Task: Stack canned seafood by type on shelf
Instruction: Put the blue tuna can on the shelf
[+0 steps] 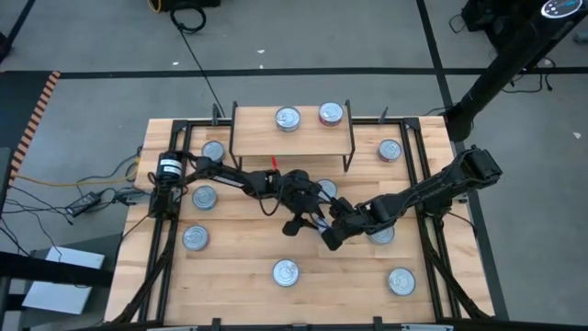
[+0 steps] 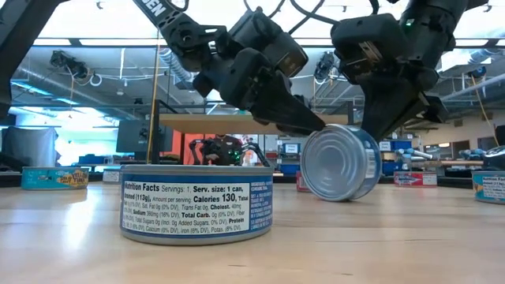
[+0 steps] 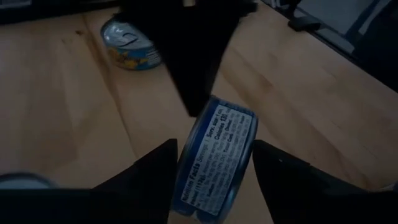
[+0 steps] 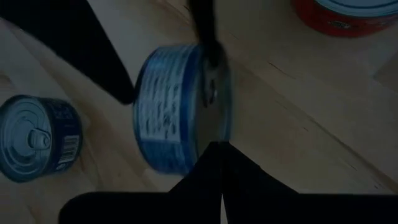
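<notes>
Blue tin [image 2: 341,162] on edge between spread left end effector [image 3: 214,168] fingers; pressed-together right end effector [image 4: 219,155] touching it.

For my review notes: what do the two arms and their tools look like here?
Both arms are dark, jointed and matte, with loose black cables looping along them. The left tool ends in two black, wedge-shaped fingers. The right tool shows black tapering fingers. White lettering marks one arm in the low view.

black cables [image 1: 101,188] trail across grey floor [image 1: 83,55].
</notes>
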`<act>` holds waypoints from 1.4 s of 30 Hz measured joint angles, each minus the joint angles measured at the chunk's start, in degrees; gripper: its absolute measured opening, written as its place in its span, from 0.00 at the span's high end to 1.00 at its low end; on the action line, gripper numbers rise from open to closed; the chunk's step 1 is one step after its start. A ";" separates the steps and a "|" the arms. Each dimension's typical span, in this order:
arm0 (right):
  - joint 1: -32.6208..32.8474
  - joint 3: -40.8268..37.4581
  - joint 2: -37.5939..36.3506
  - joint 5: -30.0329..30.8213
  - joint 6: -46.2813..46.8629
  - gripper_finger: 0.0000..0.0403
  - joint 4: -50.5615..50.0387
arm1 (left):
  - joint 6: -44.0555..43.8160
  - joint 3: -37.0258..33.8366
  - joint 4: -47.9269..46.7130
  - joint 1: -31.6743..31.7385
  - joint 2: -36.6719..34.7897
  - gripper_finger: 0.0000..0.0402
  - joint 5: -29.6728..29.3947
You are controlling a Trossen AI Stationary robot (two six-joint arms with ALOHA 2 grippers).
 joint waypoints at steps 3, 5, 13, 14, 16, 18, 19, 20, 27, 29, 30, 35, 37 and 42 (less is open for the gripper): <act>-0.02 0.00 0.00 0.17 -0.29 0.98 0.02 | 0.63 0.00 0.17 -0.30 0.00 0.50 -0.22; -0.16 0.00 0.00 0.17 -0.55 0.98 0.03 | 0.48 0.00 0.18 -0.31 0.00 0.50 -0.29; -0.06 0.00 -4.00 0.46 -0.56 0.98 -0.85 | -1.27 0.00 -2.27 -0.28 -0.02 0.50 -0.36; 0.36 0.00 -4.87 0.73 -0.26 0.98 -1.13 | -1.37 0.00 -2.80 -0.28 -0.02 0.50 -0.42; 1.42 0.00 -6.39 1.33 -0.13 0.98 -1.35 | -1.75 -0.04 -3.47 -0.27 -0.02 0.50 -0.36; 2.60 0.00 -7.20 1.44 0.00 0.98 -1.27 | -2.54 -0.04 -3.43 -0.27 -0.02 0.50 0.16; 3.22 0.00 -7.38 1.44 0.18 0.98 -1.28 | -2.84 -0.04 -3.45 -0.28 -0.02 0.50 0.35; 3.88 0.00 -7.43 1.43 0.40 0.98 -1.32 | -3.24 -0.04 -3.56 -0.29 -0.02 0.50 0.42; 5.42 -0.15 -5.06 1.41 0.84 0.98 -2.31 | -4.84 -0.04 -3.81 -0.29 -0.02 0.48 1.24; 5.06 -0.17 -3.89 1.54 0.93 0.98 -2.73 | -5.64 -0.04 -3.81 -0.29 -0.02 0.45 1.24; 4.84 -0.17 -3.27 1.56 0.93 0.98 -2.42 | -5.71 -0.04 -3.81 -0.30 -0.02 0.44 1.23; 4.14 -0.22 -0.96 1.03 -0.15 0.98 0.61 | -5.91 -0.04 -4.04 -0.55 -0.02 0.38 0.59; 4.04 -0.24 -0.76 0.76 -0.45 0.98 1.06 | -5.88 -0.04 -4.04 -0.56 -0.02 0.37 -0.06; 3.57 -0.24 -0.81 1.23 -0.86 0.98 1.42 | -5.64 -0.04 -3.20 -0.55 -0.02 0.36 -1.19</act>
